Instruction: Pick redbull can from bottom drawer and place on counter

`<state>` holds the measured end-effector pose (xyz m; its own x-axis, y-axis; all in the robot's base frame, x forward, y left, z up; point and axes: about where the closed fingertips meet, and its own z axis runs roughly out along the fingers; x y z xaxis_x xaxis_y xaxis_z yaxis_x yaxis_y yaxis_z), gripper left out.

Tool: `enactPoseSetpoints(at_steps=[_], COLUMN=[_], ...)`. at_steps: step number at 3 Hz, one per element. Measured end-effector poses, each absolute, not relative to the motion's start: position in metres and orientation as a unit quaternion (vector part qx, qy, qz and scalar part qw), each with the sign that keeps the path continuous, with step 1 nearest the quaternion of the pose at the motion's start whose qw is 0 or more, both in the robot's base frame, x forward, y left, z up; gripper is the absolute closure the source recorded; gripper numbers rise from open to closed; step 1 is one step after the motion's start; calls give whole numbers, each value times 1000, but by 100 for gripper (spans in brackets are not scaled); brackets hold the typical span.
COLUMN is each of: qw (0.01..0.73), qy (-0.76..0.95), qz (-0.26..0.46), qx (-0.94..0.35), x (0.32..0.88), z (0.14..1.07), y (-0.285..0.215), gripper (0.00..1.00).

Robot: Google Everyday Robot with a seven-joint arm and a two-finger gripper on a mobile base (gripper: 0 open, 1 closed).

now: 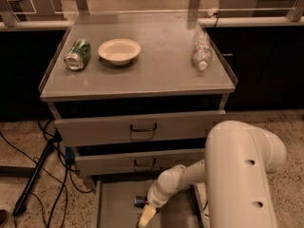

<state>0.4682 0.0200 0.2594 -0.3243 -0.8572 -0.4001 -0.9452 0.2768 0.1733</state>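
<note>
Bottom drawer (116, 205) is pulled out, grey floor exposed. The arm (240, 172) reaches down into it from the right, with the pincer (145, 217) low over the drawer floor near the frame's bottom edge. Whether the pincer is released or clenched cannot be told, as only one pale tip shows. Redbull can (139, 201) shows as a small dark blue shape on the drawer floor, just beside the pincer's upper left edge; contact between them cannot be told. Middle drawer (145, 163) and top drawer (143, 127), both with dark handles, stand slightly open above. On the worktop (156, 68): green can (77, 54) on its side at left, pale bowl (119, 50) just right of it, clear plastic bottle (201, 50) lying down near the right edge. Dark cables (52, 175) run over the speckled floor left of the cabinet.
</note>
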Motion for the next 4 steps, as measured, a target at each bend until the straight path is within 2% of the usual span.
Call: enactPoseSetpoints(at_steps=[4], qw=[122], qy=[782], qz=[244], qx=[-561], x=[475], z=[207], y=[32], gripper=[0])
